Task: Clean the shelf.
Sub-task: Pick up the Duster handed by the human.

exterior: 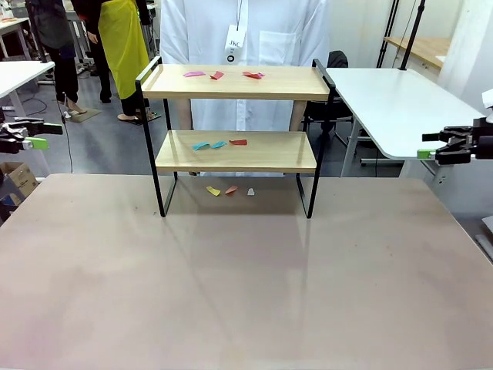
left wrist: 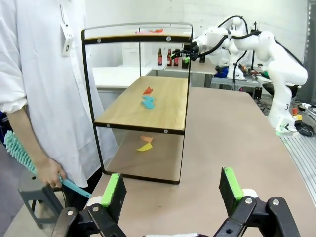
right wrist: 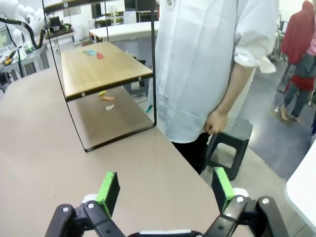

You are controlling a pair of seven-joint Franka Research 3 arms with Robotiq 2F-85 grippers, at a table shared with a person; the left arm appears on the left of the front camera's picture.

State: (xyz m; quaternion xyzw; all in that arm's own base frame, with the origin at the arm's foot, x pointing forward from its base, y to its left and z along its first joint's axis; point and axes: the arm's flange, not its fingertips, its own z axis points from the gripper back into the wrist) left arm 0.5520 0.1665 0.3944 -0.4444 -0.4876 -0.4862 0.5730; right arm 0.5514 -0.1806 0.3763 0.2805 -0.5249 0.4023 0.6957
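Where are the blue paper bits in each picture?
Front view: blue bits on the lower board of the shelf, left of middle, beside a red bit.
Left wrist view: upper middle, on that board, below the red bit.
Right wrist view: top left, at that board's far end.
Shared landmark: the person's white coat next to the shelf.

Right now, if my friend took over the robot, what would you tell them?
Left hand: open, empty, in the air off the table's left side.
Right hand: open, empty, in the air off the right side.
Shelf stands at the far middle of the table, in front of the person.
Paper scraps: three on the top board, three on the lower board, three on the table beneath.
The person holds a teal duster low at their side.
Done: nothing looks cleaned yet.
Left: clear all the scraps.
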